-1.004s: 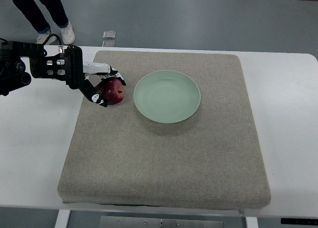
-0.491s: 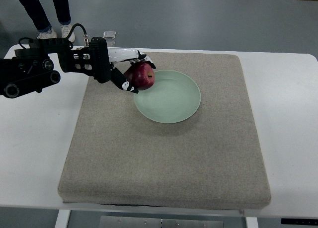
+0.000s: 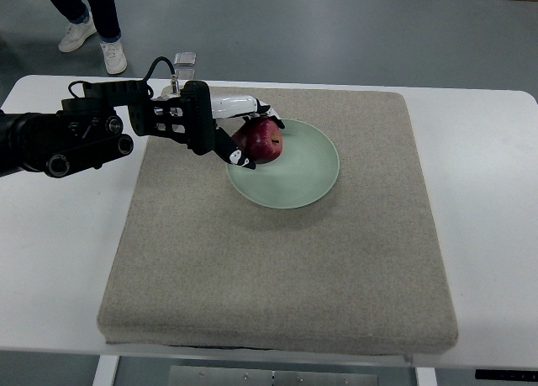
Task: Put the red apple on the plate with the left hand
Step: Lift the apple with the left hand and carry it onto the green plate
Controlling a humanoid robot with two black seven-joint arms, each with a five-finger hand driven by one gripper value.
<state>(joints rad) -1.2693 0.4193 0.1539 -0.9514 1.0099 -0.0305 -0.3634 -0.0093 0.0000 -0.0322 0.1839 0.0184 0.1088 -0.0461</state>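
Over plate's left side: left hand (image 3: pixel 239 134) sat w/ red apple (image 3: pixel 261 140) in its grasp.
Fingers: curled round apple; white ones (image 3: pixel 242 106) over far side, black-tipped one (image 3: pixel 238 156) under near side.
Apple: over left part of pale green plate (image 3: pixel 304 169); couldn't tell if touching it.
Arm: black, came in from left edge, stretched approx. level across white table (image 3: pixel 50 235) & grey mat (image 3: pixel 277 268).
Person: legs and shoes (image 3: pixel 92 41) at top left, on floor.

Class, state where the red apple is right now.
In the top view, the red apple sits in the left hand, over the left part of the green plate.
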